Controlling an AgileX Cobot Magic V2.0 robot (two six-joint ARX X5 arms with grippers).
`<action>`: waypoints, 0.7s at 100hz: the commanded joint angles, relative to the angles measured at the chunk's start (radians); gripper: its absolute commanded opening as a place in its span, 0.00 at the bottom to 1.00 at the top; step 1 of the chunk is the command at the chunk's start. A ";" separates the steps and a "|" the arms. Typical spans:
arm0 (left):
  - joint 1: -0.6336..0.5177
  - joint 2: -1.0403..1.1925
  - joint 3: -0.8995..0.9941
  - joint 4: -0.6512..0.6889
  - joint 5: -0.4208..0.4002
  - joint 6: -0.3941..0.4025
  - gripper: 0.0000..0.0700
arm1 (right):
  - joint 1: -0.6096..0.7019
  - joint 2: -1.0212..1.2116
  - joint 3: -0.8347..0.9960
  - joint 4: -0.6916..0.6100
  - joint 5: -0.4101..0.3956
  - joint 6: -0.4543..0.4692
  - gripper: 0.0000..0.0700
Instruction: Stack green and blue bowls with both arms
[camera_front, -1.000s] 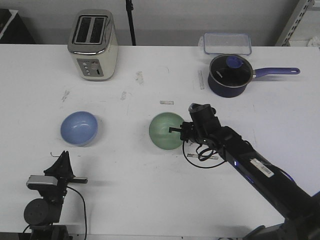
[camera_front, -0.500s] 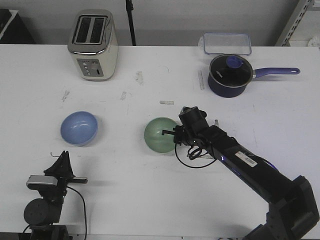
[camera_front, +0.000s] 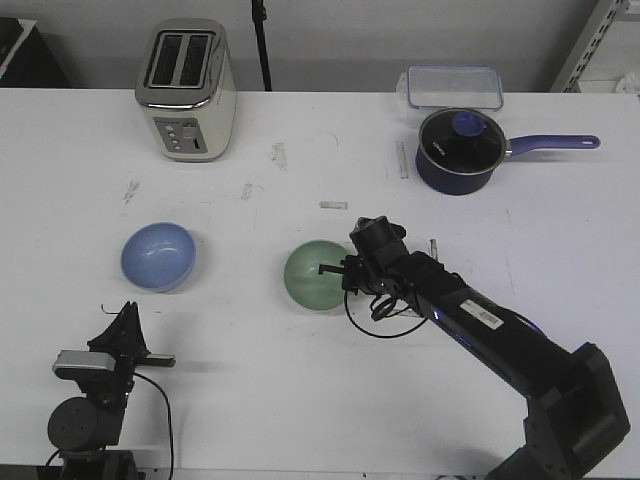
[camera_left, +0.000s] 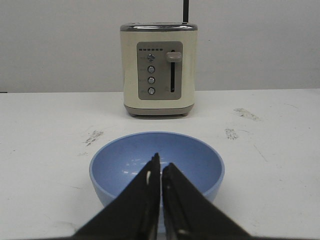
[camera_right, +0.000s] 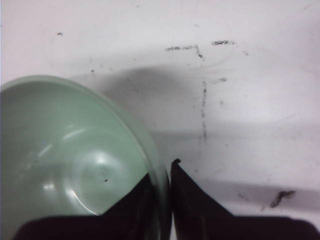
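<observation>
At lower left, the black left gripper (camera_left: 161, 172) is pinched shut and empty. Left of centre, the glossy periwinkle blue round bowl (camera_front: 158, 256) sits upright, bare white tabletop (camera_front: 240, 370) around it. At centre, the black right gripper (camera_front: 335, 272) clamps the pale mint green round bowl (camera_front: 312, 277) by its right rim.

high front view, two close wrist views

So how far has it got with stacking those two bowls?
Partway. The right end effector has pinched the green bowl's rim and is holding it near the centre of the table. The left end effector sits shut, raised in front of the blue bowl, holding nothing. The stacking itself is left.
</observation>
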 joint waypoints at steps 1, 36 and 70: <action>0.001 -0.002 -0.022 0.012 -0.002 0.005 0.00 | 0.008 0.019 0.023 0.008 0.002 0.009 0.06; 0.001 -0.002 -0.022 0.011 -0.002 0.005 0.00 | 0.007 0.016 0.023 0.013 0.018 0.008 0.33; 0.001 -0.002 -0.022 0.011 -0.002 0.005 0.00 | -0.008 -0.113 0.021 0.029 0.082 -0.129 0.68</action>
